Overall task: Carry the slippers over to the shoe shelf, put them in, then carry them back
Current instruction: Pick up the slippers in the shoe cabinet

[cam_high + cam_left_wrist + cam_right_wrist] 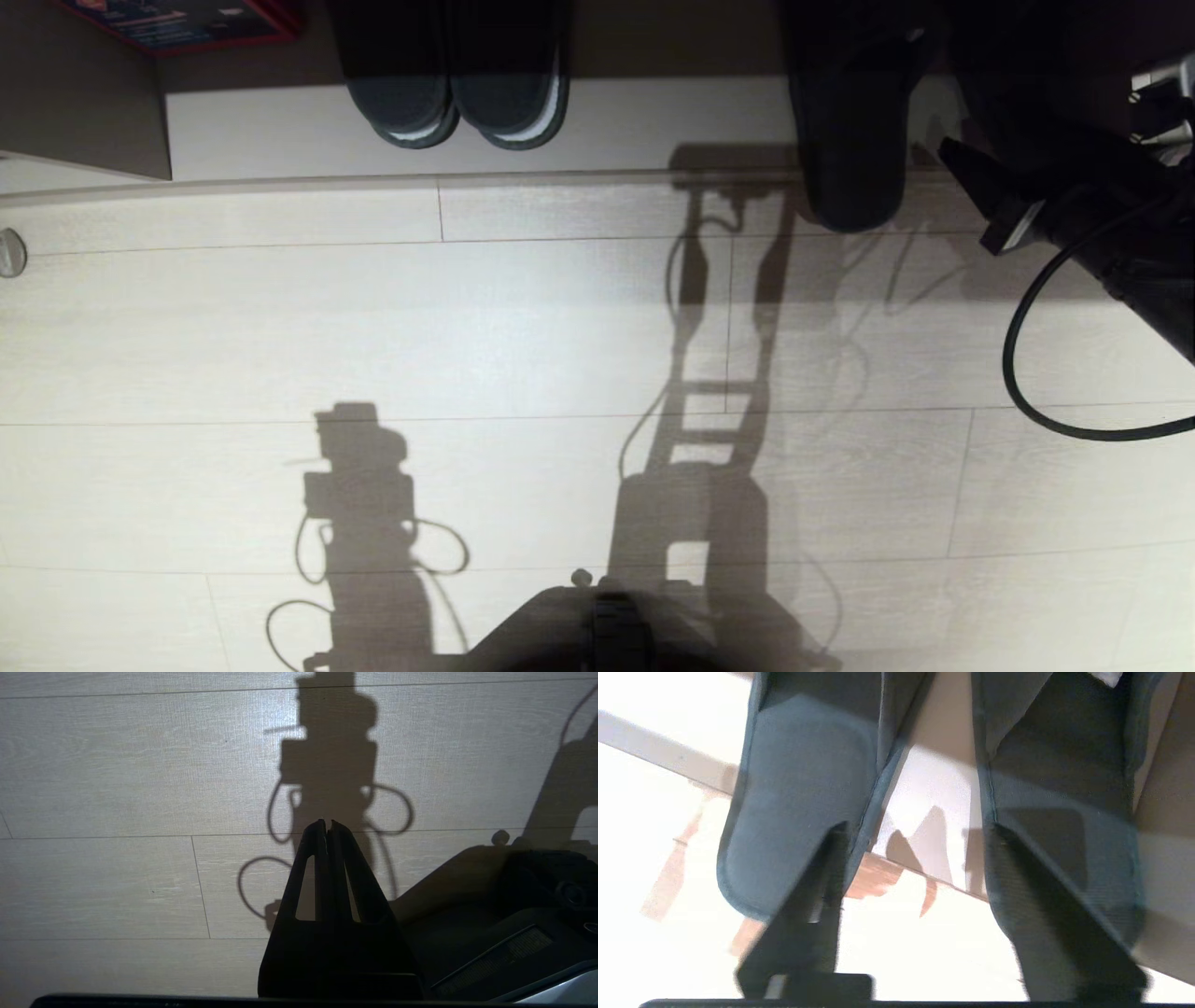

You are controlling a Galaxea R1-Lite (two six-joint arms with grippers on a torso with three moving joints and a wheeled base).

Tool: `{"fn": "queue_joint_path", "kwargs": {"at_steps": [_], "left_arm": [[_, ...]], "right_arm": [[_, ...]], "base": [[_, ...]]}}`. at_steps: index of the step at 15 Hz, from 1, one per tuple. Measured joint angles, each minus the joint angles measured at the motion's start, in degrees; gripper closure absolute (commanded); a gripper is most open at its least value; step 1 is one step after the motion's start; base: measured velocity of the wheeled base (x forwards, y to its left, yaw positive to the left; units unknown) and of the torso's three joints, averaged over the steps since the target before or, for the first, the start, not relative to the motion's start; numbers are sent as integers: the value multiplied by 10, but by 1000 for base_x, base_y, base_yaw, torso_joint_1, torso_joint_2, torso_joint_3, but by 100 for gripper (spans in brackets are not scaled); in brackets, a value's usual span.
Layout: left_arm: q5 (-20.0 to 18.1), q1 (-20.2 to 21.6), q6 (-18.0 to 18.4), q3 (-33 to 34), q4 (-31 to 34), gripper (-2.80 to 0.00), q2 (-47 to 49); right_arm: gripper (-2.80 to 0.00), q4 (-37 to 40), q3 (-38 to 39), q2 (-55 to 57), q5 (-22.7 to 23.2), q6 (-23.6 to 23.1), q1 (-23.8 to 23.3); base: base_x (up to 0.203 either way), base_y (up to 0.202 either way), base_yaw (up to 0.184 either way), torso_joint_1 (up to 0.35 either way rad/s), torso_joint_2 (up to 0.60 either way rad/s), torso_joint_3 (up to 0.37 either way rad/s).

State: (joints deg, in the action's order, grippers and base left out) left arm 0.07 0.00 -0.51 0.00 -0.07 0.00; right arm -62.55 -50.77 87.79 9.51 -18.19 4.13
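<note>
At the upper right of the head view, the grey-blue slippers (798, 793) lie heels-out on the shoe shelf's (653, 121) pale base board, the right gripper (910, 835) spread and empty before them; soft, light fabric, likely best pinched together at their adjoining heel rims.

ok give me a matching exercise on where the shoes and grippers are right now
Things:
1. slippers
2. black pair
3. left gripper
4. right gripper

States:
a. shut, above bare floor
b. on the shoe shelf base, left side of the head view
c. open, fingers spread at the grey-blue heels
d. right side of the head view, heel poking past the shelf edge

Pairs: 1-d, 2-b, 3-a, 4-c
</note>
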Motion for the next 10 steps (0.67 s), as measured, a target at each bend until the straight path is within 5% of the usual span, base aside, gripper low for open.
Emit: {"fn": "queue_joint_path", "kwargs": {"at_steps": [10], "left_arm": [[0, 0, 0, 0, 0, 0, 0]], "right_arm": [[-280, 0, -75, 31, -46, -27, 14]], "base": [[0, 0, 0, 0, 0, 0]]}}
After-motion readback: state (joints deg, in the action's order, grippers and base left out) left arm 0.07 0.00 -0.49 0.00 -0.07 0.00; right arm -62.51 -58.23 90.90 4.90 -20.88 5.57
